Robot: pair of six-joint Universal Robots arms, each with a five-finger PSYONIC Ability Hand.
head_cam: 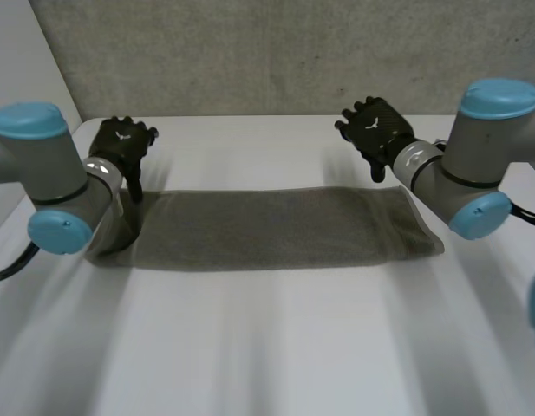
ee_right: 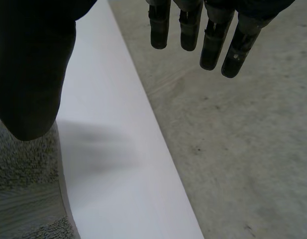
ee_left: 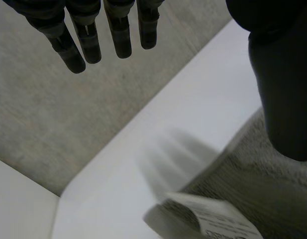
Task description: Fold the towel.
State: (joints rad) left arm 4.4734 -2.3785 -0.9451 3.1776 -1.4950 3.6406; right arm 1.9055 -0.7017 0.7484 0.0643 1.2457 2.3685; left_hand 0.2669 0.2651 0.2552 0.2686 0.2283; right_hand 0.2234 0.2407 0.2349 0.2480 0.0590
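Note:
A grey-brown towel point(head_cam: 276, 227) lies flat on the white table point(head_cam: 267, 347) as a long strip running left to right. My left hand point(head_cam: 121, 149) hovers above the towel's left end, fingers straight, open and empty. My right hand point(head_cam: 375, 130) hangs above the towel's right end, also open and empty. In the left wrist view the fingers point(ee_left: 88, 35) are spread away from the thumb point(ee_left: 285, 89), and below the thumb lies the towel point(ee_left: 262, 194) with a white label point(ee_left: 213, 216) at its corner. In the right wrist view the fingers point(ee_right: 208, 35) and thumb point(ee_right: 34, 79) stand apart above the towel's edge point(ee_right: 24, 194).
The table's far edge point(head_cam: 250, 117) meets a grey concrete wall point(head_cam: 250, 52) just behind both hands. Bare white tabletop stretches in front of the towel towards me.

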